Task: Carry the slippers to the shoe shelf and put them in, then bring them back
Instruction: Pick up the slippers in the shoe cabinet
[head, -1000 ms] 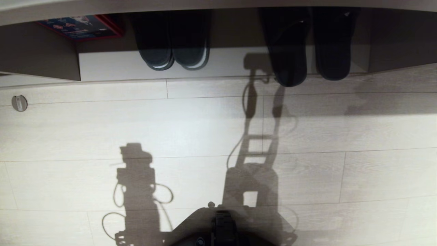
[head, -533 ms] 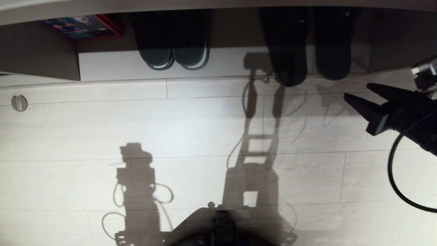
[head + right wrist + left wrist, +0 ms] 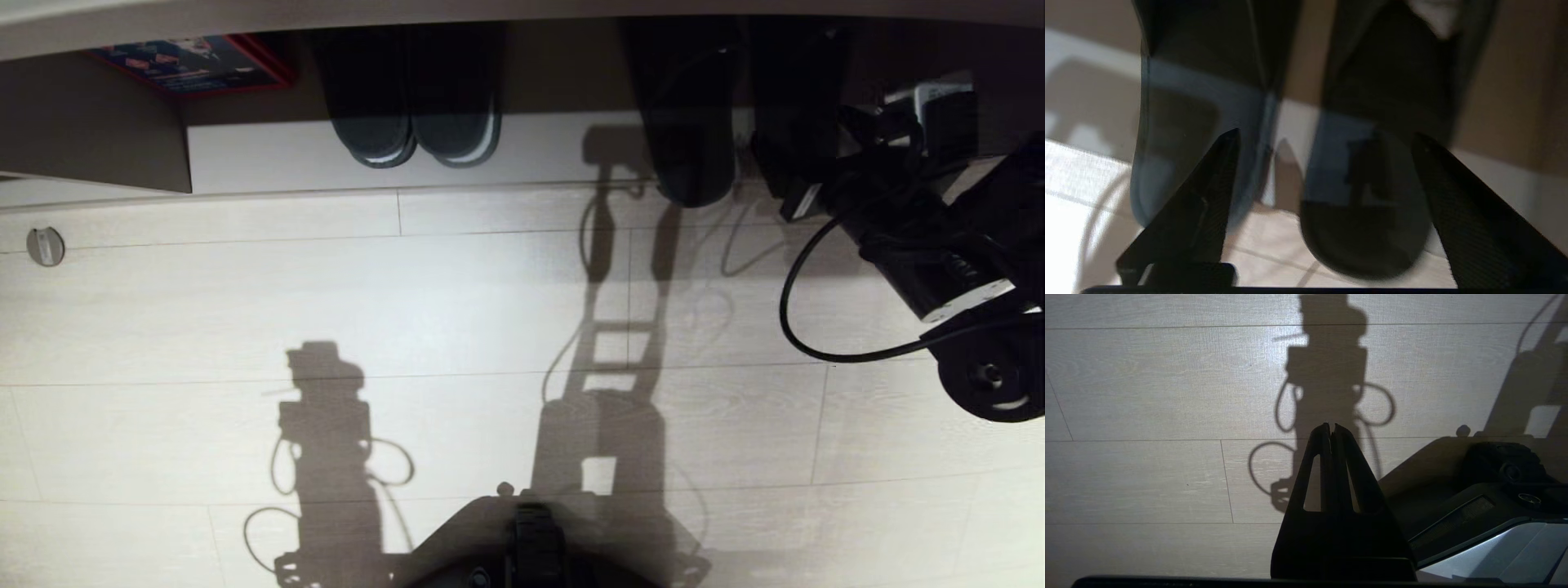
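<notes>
On the far left of the head view, a small round metal disc [image 3: 46, 246] sits on the pale wood floor [image 3: 457, 302]. Above it runs the shoe shelf [image 3: 98, 139], low and wide, with a brown side wall. A red and blue box [image 3: 192, 64] lies inside it at the left. Next to the box stands a dark pair of shoes with pale rims [image 3: 412, 98], heels out toward the floor.

In the left wrist view, the left gripper [image 3: 1331, 428] hangs over bare floor beside the robot's base [image 3: 1486, 506]. Its two fingers are pressed together and hold nothing.

Farther right in the shelf are the slippers [image 3: 690, 114]. They are dark and flat, and they lie side by side with their heels sticking out over the shelf's front edge. The left one shows plainly in the head view. The right one is mostly hidden behind the arm.

The right gripper [image 3: 796, 184] is at the right side, reaching in at the heel of the right slipper. In the right wrist view its fingers [image 3: 1208, 196] are spread wide, one on each side of that slipper's heel [image 3: 1367, 212]. They are not squeezing it. A black cable [image 3: 804, 327] loops down from the arm.
</notes>
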You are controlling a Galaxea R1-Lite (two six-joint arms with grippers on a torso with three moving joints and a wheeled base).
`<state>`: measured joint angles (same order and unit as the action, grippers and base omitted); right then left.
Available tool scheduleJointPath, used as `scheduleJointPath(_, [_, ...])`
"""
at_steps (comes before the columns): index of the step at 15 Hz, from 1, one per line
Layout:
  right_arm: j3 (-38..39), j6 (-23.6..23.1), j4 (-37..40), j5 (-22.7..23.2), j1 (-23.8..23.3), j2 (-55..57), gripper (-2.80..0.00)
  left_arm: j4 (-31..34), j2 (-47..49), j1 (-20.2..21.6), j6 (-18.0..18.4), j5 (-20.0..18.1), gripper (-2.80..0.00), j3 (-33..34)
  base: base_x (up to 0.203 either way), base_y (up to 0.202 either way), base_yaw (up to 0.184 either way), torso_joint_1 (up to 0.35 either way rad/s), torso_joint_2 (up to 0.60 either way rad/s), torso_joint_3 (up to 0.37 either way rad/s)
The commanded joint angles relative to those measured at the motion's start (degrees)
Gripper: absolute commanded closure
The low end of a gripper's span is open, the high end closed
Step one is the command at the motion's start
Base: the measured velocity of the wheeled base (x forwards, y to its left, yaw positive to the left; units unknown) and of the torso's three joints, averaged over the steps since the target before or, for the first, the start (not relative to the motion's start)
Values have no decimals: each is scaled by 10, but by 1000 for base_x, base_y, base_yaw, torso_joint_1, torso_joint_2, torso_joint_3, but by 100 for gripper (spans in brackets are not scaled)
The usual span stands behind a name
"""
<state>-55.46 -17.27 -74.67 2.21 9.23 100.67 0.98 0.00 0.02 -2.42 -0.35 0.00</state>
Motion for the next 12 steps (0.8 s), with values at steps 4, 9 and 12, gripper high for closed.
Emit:
scheduleJointPath(4, [-35,28,-22,2,5,53,-280,0,0,1,0,0,0,0,0,0,0,0,0,0])
scheduleJointPath(9, [-135,56,-48,-6,5,95,-280,0,0,1,0,0,0,0,0,0,0,0,0,0])
scheduleJointPath(12, [-182,77,-48,-15,10,120,-280,0,0,1,0,0,0,0,0,0,0,0,0,0])
